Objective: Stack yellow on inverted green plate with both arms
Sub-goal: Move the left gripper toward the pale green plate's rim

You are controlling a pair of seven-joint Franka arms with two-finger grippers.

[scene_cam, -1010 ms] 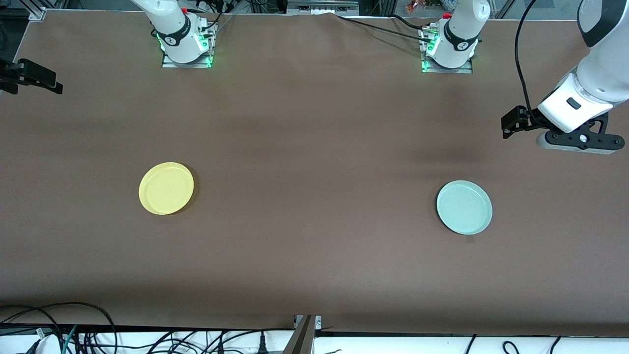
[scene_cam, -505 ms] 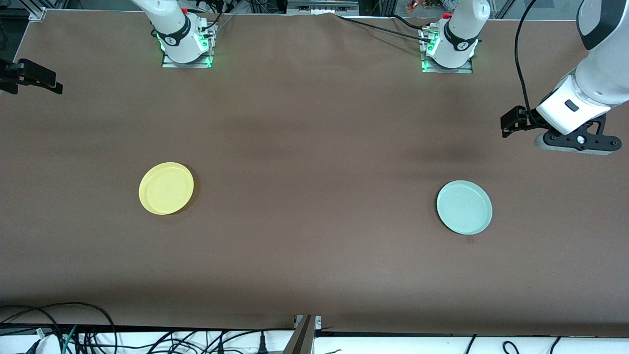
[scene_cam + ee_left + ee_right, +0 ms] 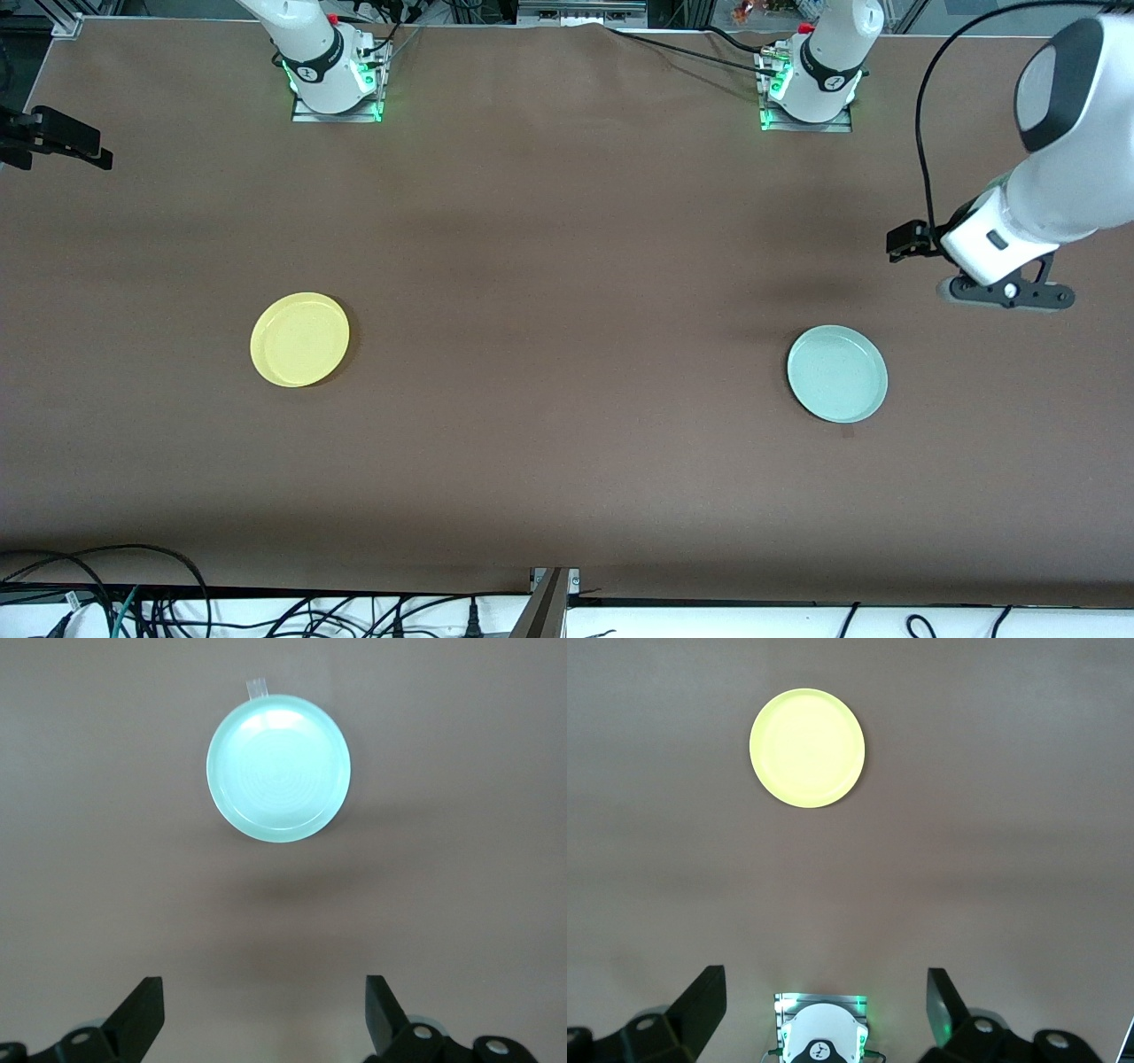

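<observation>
The yellow plate (image 3: pixel 299 339) lies flat on the brown table toward the right arm's end; it also shows in the right wrist view (image 3: pixel 807 748). The green plate (image 3: pixel 837 373) lies flat toward the left arm's end, rim up as far as I can see, and shows in the left wrist view (image 3: pixel 278 767). My left gripper (image 3: pixel 1005 291) hangs over bare table beside the green plate, open and empty (image 3: pixel 263 992). My right gripper (image 3: pixel 824 983) is open and empty, high over its own base, at the left edge of the front view.
The arm bases (image 3: pixel 335 80) (image 3: pixel 808 89) stand along the table's back edge. My right gripper (image 3: pixel 53 140) juts in at the right arm's end. A small piece of tape (image 3: pixel 257 684) lies by the green plate. Cables (image 3: pixel 133 594) hang below the front edge.
My left arm has swung and brought its gripper closer to the green plate. The right arm and both plates have not moved.
</observation>
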